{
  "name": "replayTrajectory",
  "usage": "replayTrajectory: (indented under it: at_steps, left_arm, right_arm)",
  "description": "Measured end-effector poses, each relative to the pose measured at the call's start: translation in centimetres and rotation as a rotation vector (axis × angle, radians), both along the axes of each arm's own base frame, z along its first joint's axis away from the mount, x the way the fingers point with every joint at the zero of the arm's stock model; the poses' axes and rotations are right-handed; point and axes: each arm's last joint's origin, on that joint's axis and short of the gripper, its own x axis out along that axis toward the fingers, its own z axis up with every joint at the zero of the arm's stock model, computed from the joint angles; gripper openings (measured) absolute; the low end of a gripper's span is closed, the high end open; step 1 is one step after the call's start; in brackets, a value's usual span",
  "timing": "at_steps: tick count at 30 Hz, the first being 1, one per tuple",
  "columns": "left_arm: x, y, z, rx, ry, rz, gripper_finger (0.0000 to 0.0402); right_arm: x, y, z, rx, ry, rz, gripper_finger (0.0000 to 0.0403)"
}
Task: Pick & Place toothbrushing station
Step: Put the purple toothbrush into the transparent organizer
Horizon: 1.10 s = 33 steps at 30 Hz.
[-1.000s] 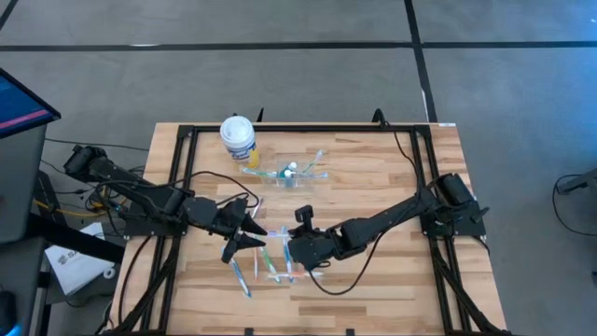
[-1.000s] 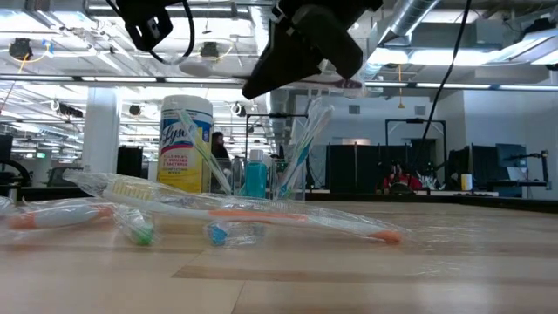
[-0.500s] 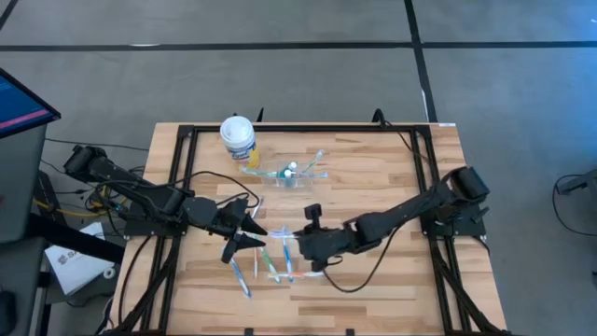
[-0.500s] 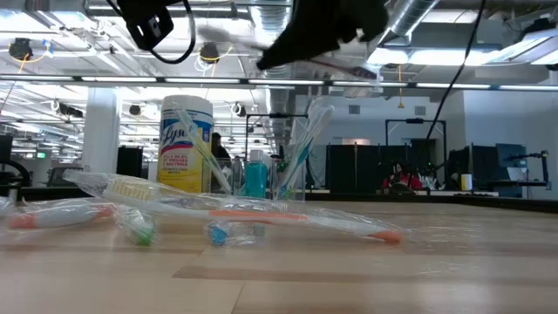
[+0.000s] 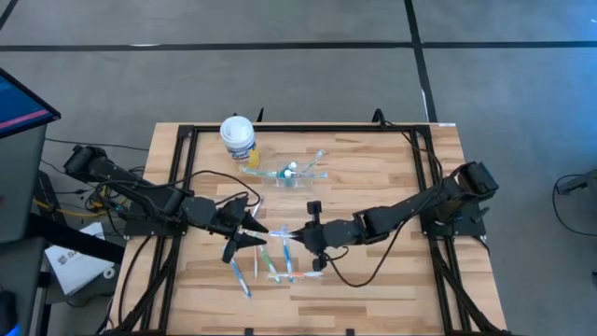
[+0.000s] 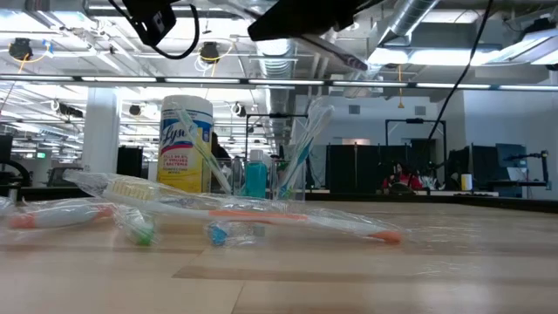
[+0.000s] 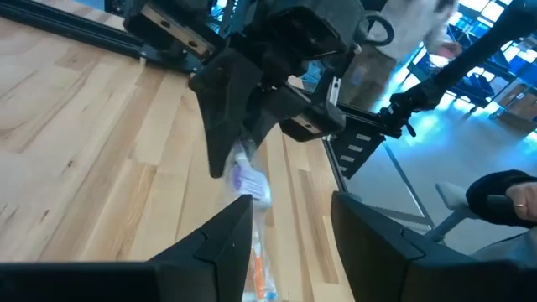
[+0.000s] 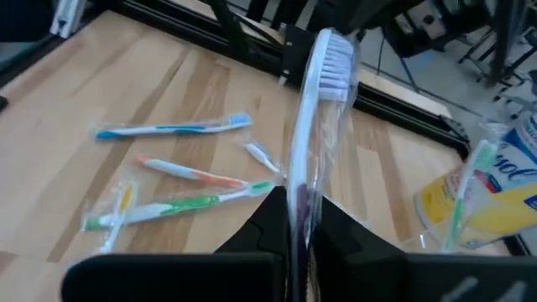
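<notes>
Wrapped toothbrush (image 8: 315, 109) clamped in right hand (image 5: 300, 237), open left hand (image 5: 252, 233) close opposite.

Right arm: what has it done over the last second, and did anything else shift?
The right gripper, shut on a wrapped toothbrush, lifted and pulled back toward its own side. The left gripper stayed put, open. The cup, canister and loose toothbrushes did not move.

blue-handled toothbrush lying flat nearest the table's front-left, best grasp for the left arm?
Grip the blue toothbrush mid-handle, coming straight down with the fingers spanning its thin width. It lies flat on the table in a wrapper, angled, with bare wood on both sides. The open left gripper hovers high above its upper end.
</notes>
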Motion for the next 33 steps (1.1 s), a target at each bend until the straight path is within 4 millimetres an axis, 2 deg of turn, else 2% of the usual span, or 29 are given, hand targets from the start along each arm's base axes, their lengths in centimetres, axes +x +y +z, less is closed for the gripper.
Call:
replayTrajectory:
  at_steps: [15, 25, 33]
  left_arm:
    - [0.0, 0.0, 0.0, 0.008, -0.004, 0.004, 0.0158]
    - [0.0, 0.0, 0.1, 0.025, -0.012, 0.000, 0.0158]
    - [0.0, 0.1, 0.1, 0.032, -0.020, 0.014, 0.0158]
  right_arm:
    - [-0.3, 0.3, 0.1, 0.053, 0.029, 0.061, 0.0013]
    - [-1.4, 0.4, 2.0, 0.062, -0.004, 0.063, 0.0013]
    - [-1.2, 0.1, 2.7, 0.076, -0.065, 0.055, 0.0013]
